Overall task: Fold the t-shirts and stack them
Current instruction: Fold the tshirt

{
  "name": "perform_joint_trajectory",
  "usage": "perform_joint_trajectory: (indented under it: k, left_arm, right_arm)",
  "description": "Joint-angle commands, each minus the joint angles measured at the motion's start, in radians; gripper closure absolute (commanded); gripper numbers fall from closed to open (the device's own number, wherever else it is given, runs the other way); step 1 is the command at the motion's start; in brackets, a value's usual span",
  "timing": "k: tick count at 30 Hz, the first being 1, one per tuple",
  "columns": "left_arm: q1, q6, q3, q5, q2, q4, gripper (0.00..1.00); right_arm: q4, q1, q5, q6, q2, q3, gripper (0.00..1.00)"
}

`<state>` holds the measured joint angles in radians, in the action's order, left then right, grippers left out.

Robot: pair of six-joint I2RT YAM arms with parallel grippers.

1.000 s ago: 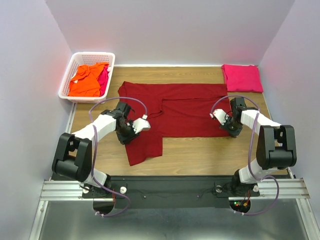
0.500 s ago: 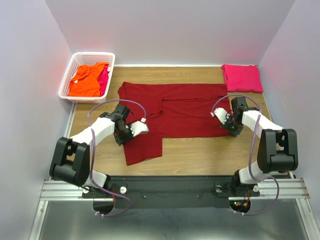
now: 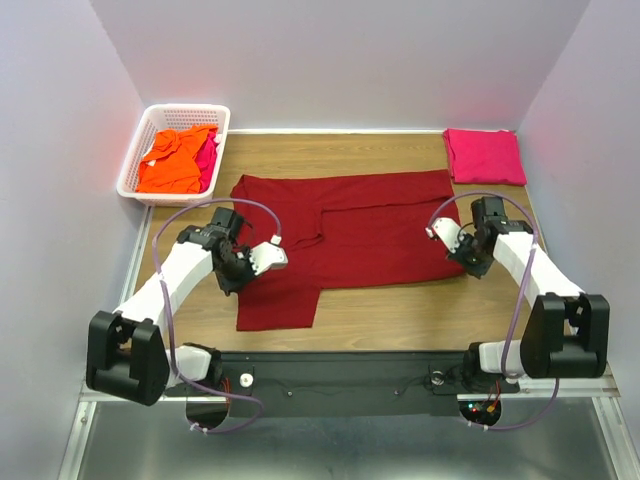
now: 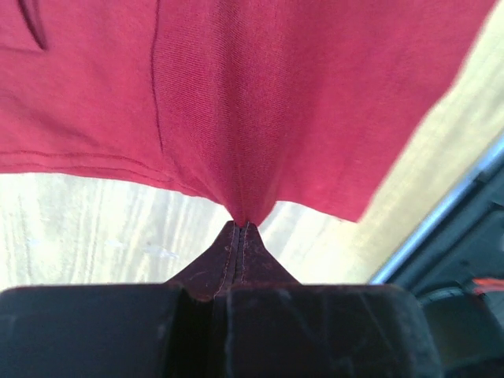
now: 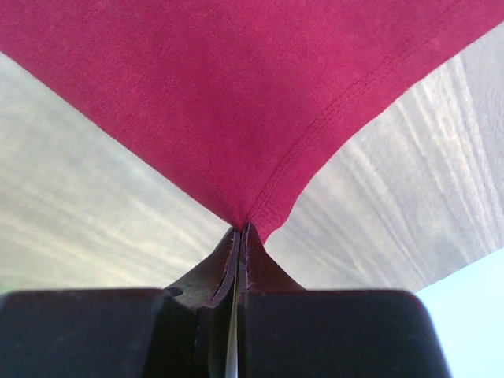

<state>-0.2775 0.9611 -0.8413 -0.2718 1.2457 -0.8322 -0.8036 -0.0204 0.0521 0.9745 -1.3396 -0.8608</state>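
Where the tips of the left end effector (image 4: 240,226) met, they were pressed together on a pinch of the dark red t-shirt (image 3: 350,225), at its left edge. The right end effector (image 5: 240,230) was likewise clamped on the shirt's stitched hem at its near right corner. From both grips the cloth ran away toward the far side of the counter (image 3: 400,300). Seen from above, the left end effector (image 3: 238,268) and the right end effector (image 3: 468,262) stood at opposite ends of the shirt, whose long axis lay left to right between them. A narrower flap reached toward the near edge on the shirt's left side, just beside the left grip, so the left arm was the nearer one to it. Any fold would probably turn on carrying both pinched points the same way across that long axis. Beyond the shirt's far left corner stood the white basket (image 3: 185,108) with an orange t-shirt (image 3: 172,165) in it. Beyond the far right corner lay a folded pink t-shirt (image 3: 485,157).
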Motion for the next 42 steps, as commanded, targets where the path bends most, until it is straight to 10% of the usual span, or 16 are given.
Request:
perform_joint_trajectory:
  k: [1,42]
  left_arm:
    - [0.029,0.013,-0.091,-0.069,-0.054,-0.151,1.00]
    - [0.195,-0.085,-0.929,-0.139,0.732,-0.119,1.00]
  right_arm:
    - [-0.095,-0.021,0.000,0.030,0.074,-0.018,0.99]
    - [-0.203,-0.036,0.111,0.029,-0.846,-1.066,0.99]
